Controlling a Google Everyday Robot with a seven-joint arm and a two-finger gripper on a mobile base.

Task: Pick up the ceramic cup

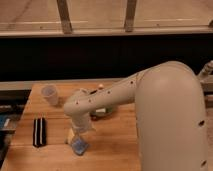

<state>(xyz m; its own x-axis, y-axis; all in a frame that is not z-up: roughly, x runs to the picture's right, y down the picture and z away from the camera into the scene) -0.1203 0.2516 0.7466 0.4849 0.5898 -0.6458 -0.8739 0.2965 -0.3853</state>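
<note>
The ceramic cup (49, 94) is a small pale whitish-lavender handleless cup. It stands at the back left of the wooden table (115, 145), tilted a little. My gripper (77, 141) points down at the table's front middle, well to the right of and nearer than the cup, not touching it. A small bluish thing (79, 146) lies at the gripper's tip. My pale arm (150, 95) reaches in from the right.
A black oblong object with two white stripes (39, 131) lies at the front left. A green thing (103, 113) shows partly from behind the arm at mid table. A dark wall and a ledge run behind the table.
</note>
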